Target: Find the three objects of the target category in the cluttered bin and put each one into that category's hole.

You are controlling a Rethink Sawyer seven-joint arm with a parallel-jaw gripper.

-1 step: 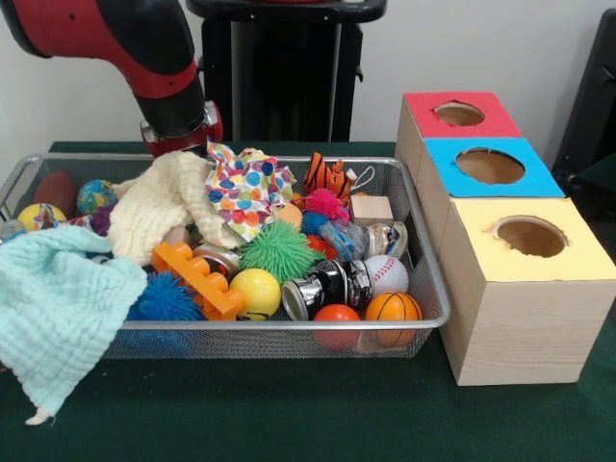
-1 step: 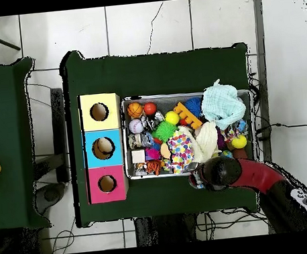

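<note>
The wire bin (image 1: 428, 279) holds mixed toys. At its front lie a baseball (image 1: 387, 273), a small basketball (image 1: 393, 308), an orange ball (image 1: 337, 315) and a yellow ball (image 1: 255, 292). A green spiky ball (image 1: 279, 250), a wooden cube (image 1: 372, 209) and a striped tiger toy (image 1: 327, 176) sit further back. Three boxes stand beside the bin, with holes in red (image 1: 459, 114), blue (image 1: 490, 166) and yellow (image 1: 530, 236) tops. My gripper (image 1: 183, 135) hangs at the bin's back rim, its tip hidden behind a cream cloth (image 1: 159, 207). Overhead, the gripper (image 2: 211, 174) is over the bin's edge.
A mint cloth (image 1: 58, 308) drapes over the bin's left front corner. A polka-dot cloth (image 1: 248, 191) lies at the middle back. An orange plastic block (image 1: 197, 279), shiny metal cans (image 1: 327, 286) and a blue spiky ball (image 1: 164, 300) crowd the centre. Something pale shows inside the blue hole (image 2: 103, 148).
</note>
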